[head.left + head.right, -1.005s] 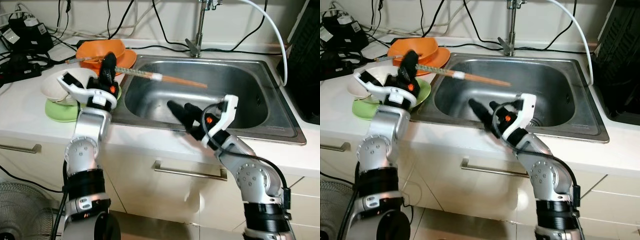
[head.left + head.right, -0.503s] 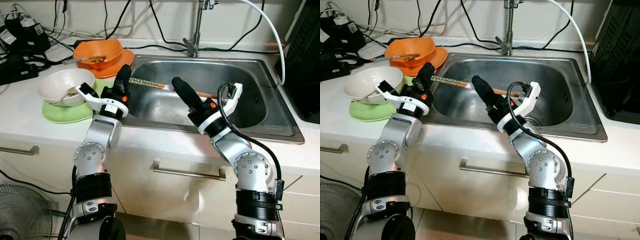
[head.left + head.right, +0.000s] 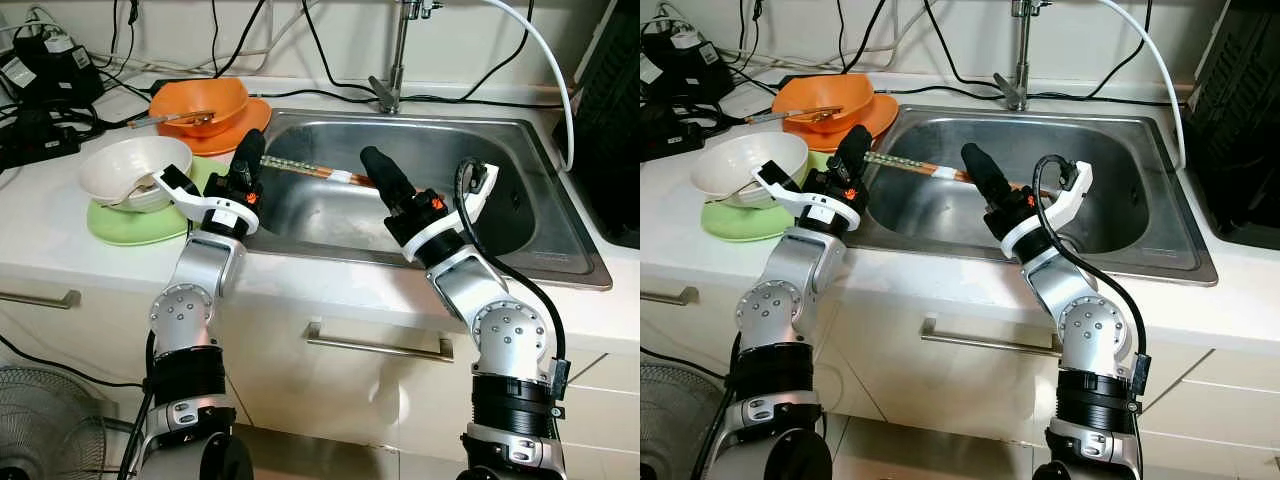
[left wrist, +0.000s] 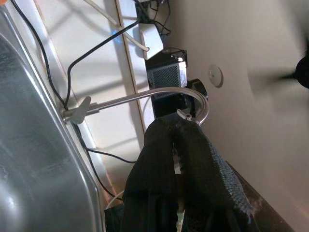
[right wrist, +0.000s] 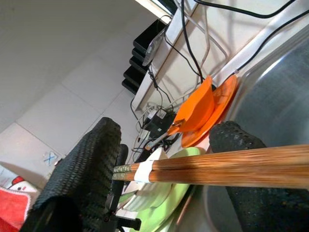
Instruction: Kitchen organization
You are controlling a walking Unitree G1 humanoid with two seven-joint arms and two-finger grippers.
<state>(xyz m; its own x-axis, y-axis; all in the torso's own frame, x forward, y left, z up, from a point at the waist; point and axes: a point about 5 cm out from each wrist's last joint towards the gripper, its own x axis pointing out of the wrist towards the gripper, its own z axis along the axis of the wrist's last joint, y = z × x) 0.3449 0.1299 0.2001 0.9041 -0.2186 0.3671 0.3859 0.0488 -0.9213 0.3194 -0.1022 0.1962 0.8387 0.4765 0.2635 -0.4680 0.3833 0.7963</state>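
Observation:
A pair of brown chopsticks [image 3: 320,173] with a white band runs level over the left part of the steel sink [image 3: 520,215]. My left gripper [image 3: 249,150] is shut on their left end, at the sink's left rim; its fingers [image 4: 159,159] are pressed together in the left wrist view. My right gripper [image 3: 378,172] is open over the middle of the sink. The chopsticks [image 5: 217,166] pass between its two fingers [image 5: 82,169] and touch one of them.
An orange bowl [image 3: 200,98] on an orange plate holds a utensil at the back left. A white bowl [image 3: 130,170] sits on a green plate [image 3: 115,225] beside my left arm. The faucet [image 3: 400,50], cables and a black rack [image 3: 615,120] ring the sink.
My left gripper has come down to the sink's left rim with the chopsticks. My right gripper has risen from the sink's front edge and now straddles the chopsticks.

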